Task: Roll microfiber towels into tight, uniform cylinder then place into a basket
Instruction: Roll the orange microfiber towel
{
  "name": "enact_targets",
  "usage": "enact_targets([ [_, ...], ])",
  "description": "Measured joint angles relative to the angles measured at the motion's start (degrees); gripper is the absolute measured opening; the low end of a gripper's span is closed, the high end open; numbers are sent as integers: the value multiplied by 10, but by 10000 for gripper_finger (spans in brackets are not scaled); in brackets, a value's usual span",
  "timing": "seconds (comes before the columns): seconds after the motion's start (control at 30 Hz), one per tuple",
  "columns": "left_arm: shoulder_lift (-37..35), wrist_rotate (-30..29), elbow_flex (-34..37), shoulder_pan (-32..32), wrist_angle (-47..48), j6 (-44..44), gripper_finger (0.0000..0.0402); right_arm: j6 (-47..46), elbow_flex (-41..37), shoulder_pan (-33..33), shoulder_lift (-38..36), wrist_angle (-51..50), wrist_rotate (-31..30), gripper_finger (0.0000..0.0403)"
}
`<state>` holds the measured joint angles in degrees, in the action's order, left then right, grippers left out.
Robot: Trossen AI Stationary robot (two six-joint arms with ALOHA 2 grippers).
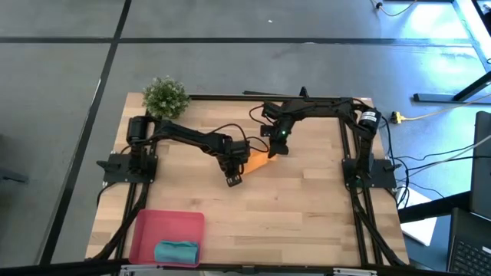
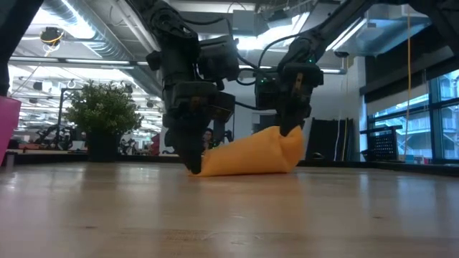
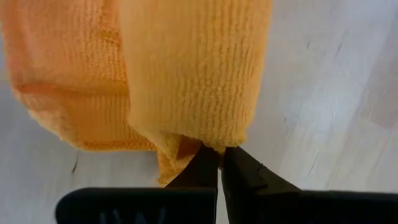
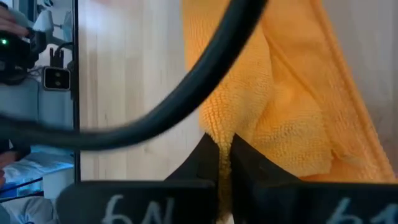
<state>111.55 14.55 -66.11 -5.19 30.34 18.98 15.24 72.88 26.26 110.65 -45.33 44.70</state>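
The orange towel [image 1: 258,162] lies near the middle of the desk [image 1: 307,207], bunched into a loose folded wedge and not a tight roll. In the low view it [image 2: 251,156] rests on the wood at one end and rises to a peak at the other. The teal towel [image 1: 177,251], already rolled, sits inside the red-pink basket [image 1: 165,227] at the desk's near left corner, well apart from the orange one.

The desk is pale butcher-block wood framed by black rails. A small green potted plant [image 1: 166,96] stands at its far left corner. The floor around it is grey with dark seams, and cables trail off past the right side. The low view looks across the wood into a large workshop hall with ceiling ducts, strip lights and tall windows on the right.

The left gripper [image 1: 235,179] is down at the towel's lower, desk-level end. Its fingers [image 3: 202,169] are pressed together, pinching an edge of orange cloth. The right gripper [image 1: 274,151] is at the raised end. Its fingers [image 4: 245,155] are likewise closed tight on a fold of the cloth, holding that end above the wood. The towel spans between the two grippers.
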Motion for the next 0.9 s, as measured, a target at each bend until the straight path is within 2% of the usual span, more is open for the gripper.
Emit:
enact_targets([
  [0.43,3,10,2,8,-18,-23,0,-61,0,48,20,49,2,12],
  [0.9,3,12,2,9,-17,-27,0,-73,1,81,98,70,17,12],
])
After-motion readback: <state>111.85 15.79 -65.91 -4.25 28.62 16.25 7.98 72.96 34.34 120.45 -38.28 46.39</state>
